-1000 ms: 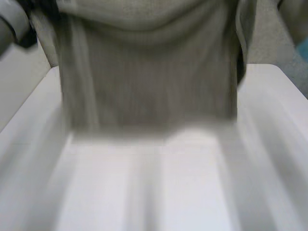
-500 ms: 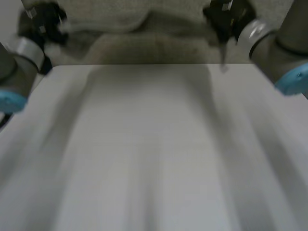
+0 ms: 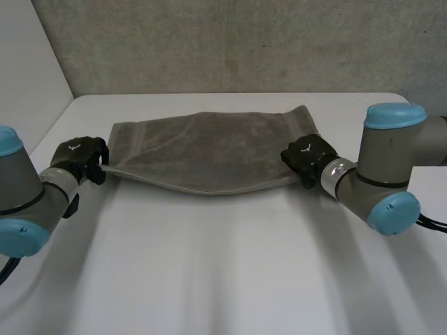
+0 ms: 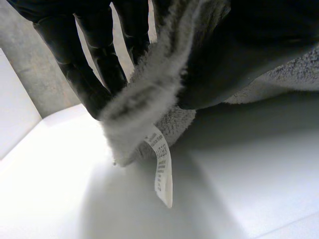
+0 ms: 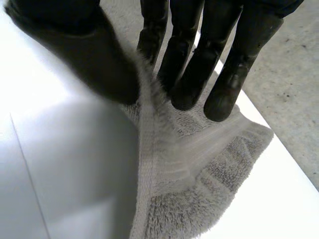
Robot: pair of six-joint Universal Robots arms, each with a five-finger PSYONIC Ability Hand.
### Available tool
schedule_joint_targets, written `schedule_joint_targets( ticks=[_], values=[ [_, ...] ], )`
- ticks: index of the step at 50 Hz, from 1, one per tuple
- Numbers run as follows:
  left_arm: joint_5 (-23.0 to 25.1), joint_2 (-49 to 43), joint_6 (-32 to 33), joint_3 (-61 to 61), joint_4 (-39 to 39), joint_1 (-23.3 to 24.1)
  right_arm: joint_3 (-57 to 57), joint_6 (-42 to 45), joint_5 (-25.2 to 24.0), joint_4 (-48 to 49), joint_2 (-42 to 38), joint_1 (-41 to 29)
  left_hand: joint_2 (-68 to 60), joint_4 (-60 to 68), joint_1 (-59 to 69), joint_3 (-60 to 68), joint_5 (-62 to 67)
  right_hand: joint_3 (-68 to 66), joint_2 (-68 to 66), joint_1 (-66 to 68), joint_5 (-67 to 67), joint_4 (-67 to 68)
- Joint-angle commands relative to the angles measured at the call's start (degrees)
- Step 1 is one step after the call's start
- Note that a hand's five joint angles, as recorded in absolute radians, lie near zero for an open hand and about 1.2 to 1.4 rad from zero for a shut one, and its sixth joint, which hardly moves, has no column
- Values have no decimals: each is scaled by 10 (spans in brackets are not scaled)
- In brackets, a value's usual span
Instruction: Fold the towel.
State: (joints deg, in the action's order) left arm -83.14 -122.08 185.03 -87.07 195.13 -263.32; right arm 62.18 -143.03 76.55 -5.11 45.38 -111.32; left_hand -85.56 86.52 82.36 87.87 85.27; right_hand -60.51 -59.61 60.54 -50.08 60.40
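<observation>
The grey towel lies across the far half of the white table, doubled over, its near edge sagging between the two hands. My left hand is at the towel's left near corner. In the left wrist view its fingers and thumb pinch the towel's hem, and a white label hangs below. My right hand is at the right near corner. In the right wrist view the towel rises in a ridge between the thumb and the straight fingers, just above the table.
A grey wall stands behind the table's far edge. Bare white tabletop stretches from the towel toward the front. Both forearms rest low at the table's left and right sides.
A second ago the towel hung raised close before the head camera. Both hands carried it forward and down, and it now lies on the table. The right thumb is moving.
</observation>
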Motion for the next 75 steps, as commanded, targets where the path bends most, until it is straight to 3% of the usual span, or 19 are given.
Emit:
schedule_joint_targets(
  ticks=[1,10,36,47,52,54,55,57,61,69,75],
  values=[
    [0,22,-4,-13,2,-5,55,-42,13,24,41,0,56,-65,-24,-79,-153,259,250,-259,254,-258],
    [-1,19,-5,-22,2,-5,103,-53,79,101,46,26,56,-65,-24,-79,-153,264,255,-264,259,-263],
    [-1,19,-8,-28,2,-4,142,-74,79,94,67,45,56,-65,-24,-79,-153,492,484,-493,488,-491],
    [-2,19,-8,-29,2,-4,132,-94,74,106,25,47,56,-65,-24,-79,-153,380,371,-380,375,-379],
    [-2,20,-8,-29,2,-4,119,-107,75,123,1,48,56,-65,-24,-79,-153,185,176,-185,180,-184],
    [-2,20,-9,-30,2,-4,111,-107,78,133,-2,50,56,-65,-24,-79,-153,-36,-45,36,-41,37],
    [-2,20,-9,-30,2,-4,111,-107,78,133,-2,50,56,-65,-24,-79,-153,-37,-46,37,-42,38],
    [-2,21,-9,-30,2,-5,105,-107,81,135,3,51,56,-65,-24,-79,-153,-194,-203,194,-199,195],
    [-2,22,-9,-31,1,-4,104,-106,84,130,23,57,56,-65,-24,-79,-153,-195,-204,195,-199,196],
    [16,64,-7,-52,-7,-7,141,-88,72,97,139,71,56,-65,-24,-79,-153,-195,-204,195,-199,196],
    [51,117,-3,-89,-16,-21,172,31,41,-29,171,96,56,-65,-24,-79,-153,-195,-204,195,-199,196]
  ],
)
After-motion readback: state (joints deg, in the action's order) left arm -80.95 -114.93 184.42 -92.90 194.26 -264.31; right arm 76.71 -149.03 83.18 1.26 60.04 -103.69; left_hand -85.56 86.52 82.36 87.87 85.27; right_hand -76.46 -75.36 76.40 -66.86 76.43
